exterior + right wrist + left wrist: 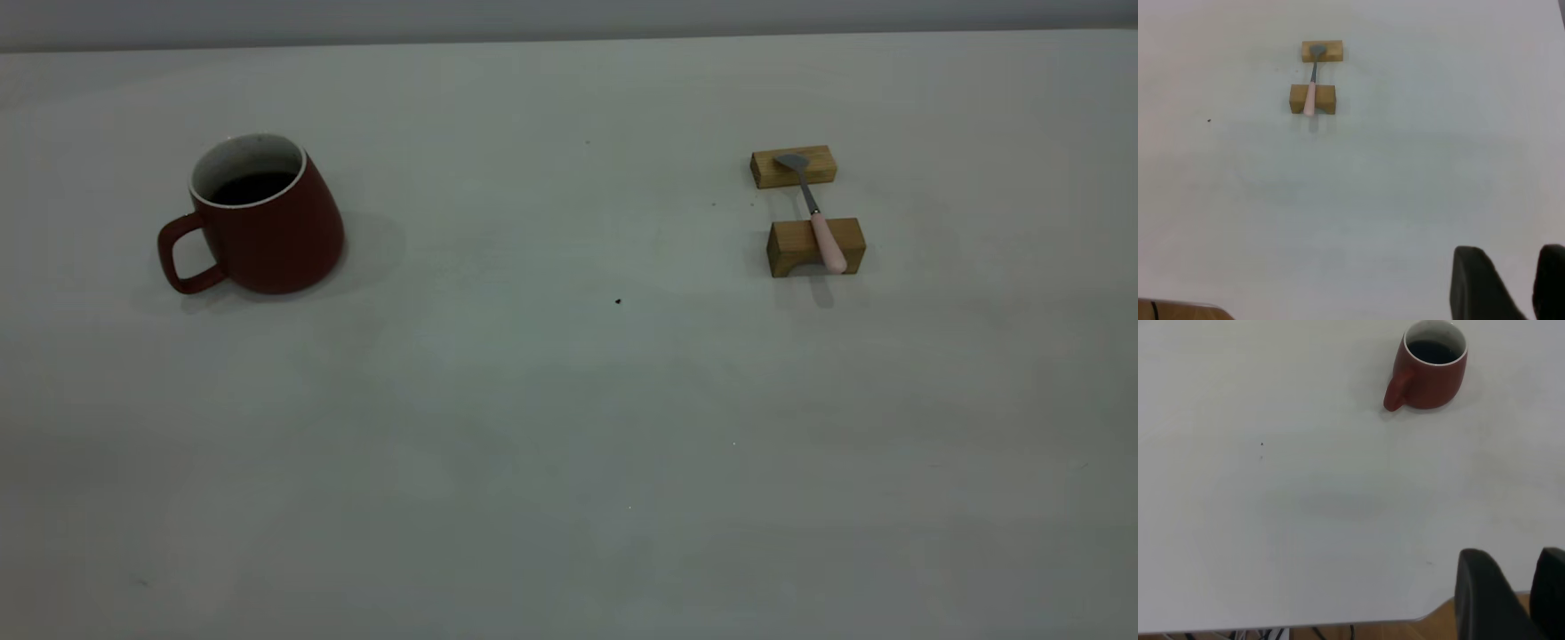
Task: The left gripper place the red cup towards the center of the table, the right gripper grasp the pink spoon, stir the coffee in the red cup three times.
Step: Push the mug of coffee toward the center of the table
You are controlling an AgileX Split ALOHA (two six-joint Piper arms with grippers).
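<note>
Red cup (267,227) upright at the left of the table (533,400), handle (182,258) to the exterior view's lower left. Coffee (253,187) dark inside, below the white rim.

Pink spoon (818,218) well apart, at the right, bridging 2 wooden blocks: grey bowl on the far block (791,167), pink handle over the near block (813,247).

Left gripper (1518,600) at the table edge, far from the cup; 2 dark fingers slightly parted, empty. Right gripper (1518,283) far from the spoon; fingers slightly parted, empty.
</note>
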